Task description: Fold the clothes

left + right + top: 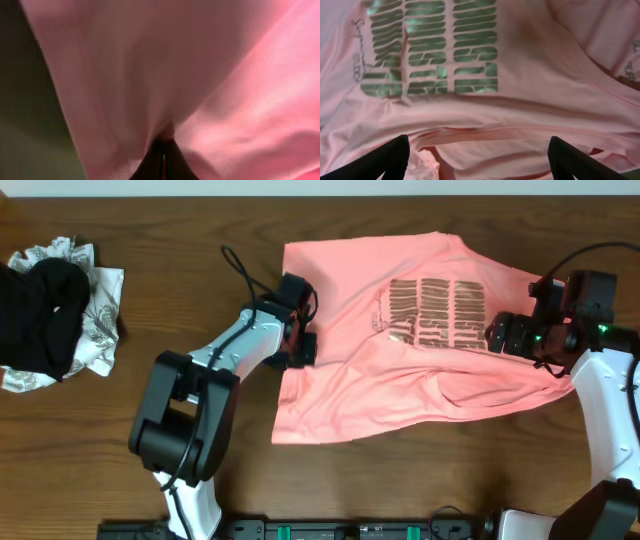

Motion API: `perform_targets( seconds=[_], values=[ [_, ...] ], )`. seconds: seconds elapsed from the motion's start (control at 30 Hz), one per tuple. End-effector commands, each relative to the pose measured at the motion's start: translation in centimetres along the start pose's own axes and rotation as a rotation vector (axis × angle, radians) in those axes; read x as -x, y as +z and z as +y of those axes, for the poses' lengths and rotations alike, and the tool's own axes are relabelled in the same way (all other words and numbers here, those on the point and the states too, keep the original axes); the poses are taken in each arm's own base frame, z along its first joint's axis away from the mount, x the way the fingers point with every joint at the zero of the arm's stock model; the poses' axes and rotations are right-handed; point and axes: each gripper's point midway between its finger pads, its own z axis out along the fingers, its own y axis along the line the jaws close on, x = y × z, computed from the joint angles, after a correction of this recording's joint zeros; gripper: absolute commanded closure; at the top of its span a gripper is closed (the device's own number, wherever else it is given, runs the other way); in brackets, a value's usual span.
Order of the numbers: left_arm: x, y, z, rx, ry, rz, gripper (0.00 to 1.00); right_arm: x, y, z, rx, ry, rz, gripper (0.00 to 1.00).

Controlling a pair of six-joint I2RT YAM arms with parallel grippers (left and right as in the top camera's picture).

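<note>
The salmon-pink T-shirt [400, 350] lies spread on the table, its dark block lettering [440, 312] facing up and turned sideways. My left gripper [302, 345] is at the shirt's left edge, shut on a pinch of its fabric. In the left wrist view the pink cloth [200, 80] fills most of the frame and drapes from the closed jaws [164, 157]. My right gripper [505, 335] is open over the shirt's right side, next to the lettering. In the right wrist view its two fingers [479, 157] stand wide apart above wrinkled fabric, with the lettering [430, 47] beyond them.
A pile of other clothes, black and patterned white [55, 310], lies at the table's far left. Bare wooden table [400, 480] runs along the front. The arm bases stand at the front edge.
</note>
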Motion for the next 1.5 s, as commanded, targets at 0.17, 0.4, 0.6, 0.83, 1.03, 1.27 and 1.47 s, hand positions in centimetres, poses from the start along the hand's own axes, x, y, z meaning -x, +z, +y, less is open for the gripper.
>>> perform_targets(
  seconds=[0.17, 0.4, 0.6, 0.83, 1.03, 1.27, 1.47],
  values=[
    [-0.9, -0.9, 0.5, 0.016, -0.028, 0.015, 0.94, -0.5, 0.5, 0.0, -0.002, -0.011, 0.022, 0.13],
    [3.8, -7.0, -0.6, -0.040, -0.023, -0.193, 0.28, -0.5, 0.5, 0.0, -0.002, -0.011, 0.022, 0.11],
    [4.2, -11.4, -1.2, -0.068, -0.014, -0.290, 0.14, -0.7, 0.5, -0.4, -0.021, -0.010, 0.027, 0.11],
    [1.3, -12.8, -0.6, -0.051, -0.067, -0.219, 0.01, -0.8, 0.4, -2.1, -0.126, 0.055, 0.030, 0.09],
    [-1.3, -12.4, 0.1, -0.023, -0.178, -0.112, 0.02, -0.9, 0.4, -2.2, -0.131, 0.059, 0.032, 0.08],
    [-4.9, -12.3, 1.1, 0.031, -0.245, 0.028, 0.02, -0.9, 0.3, -2.4, -0.144, 0.067, 0.031, 0.08],
    [-8.4, -12.6, 1.9, 0.093, -0.401, 0.159, 0.02, -1.9, 0.0, -6.1, -0.354, 0.205, 0.022, 0.02]
  ],
)
